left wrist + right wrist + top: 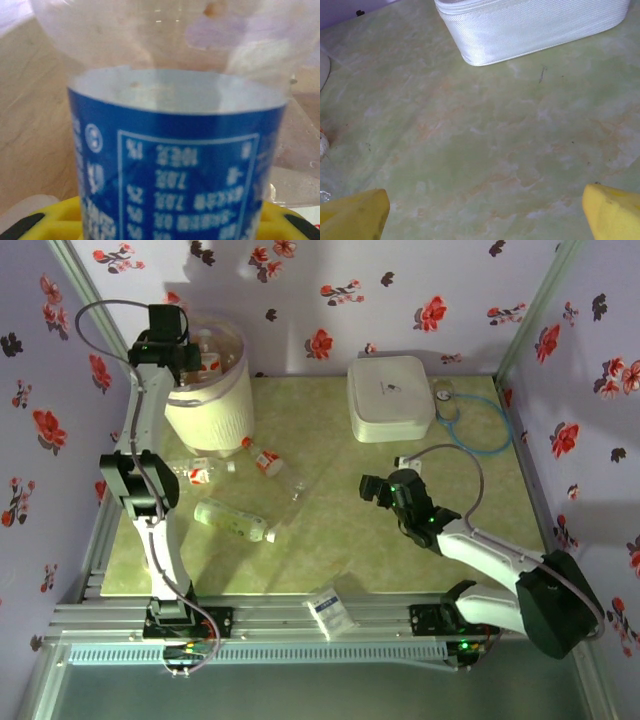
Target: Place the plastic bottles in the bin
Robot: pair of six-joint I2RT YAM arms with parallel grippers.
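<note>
Above the bin [210, 410] mouth: blue bottle [175, 165] clamped in left pincer [188, 358], long axis pointing straight out, bin directly beneath; right pincer [485, 212] gaping, empty, well apart.

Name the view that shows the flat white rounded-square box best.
The top external view: the flat white rounded-square box is whole there, lid and outline. The right wrist view cuts it off, catching its textured side wall and a corner.

The left arm [160, 550] and right arm [490, 552] are built of white links and black joints. Grey cables [77, 328] are looped along them, and the fingers [355, 215] are padded in yellow.
</note>
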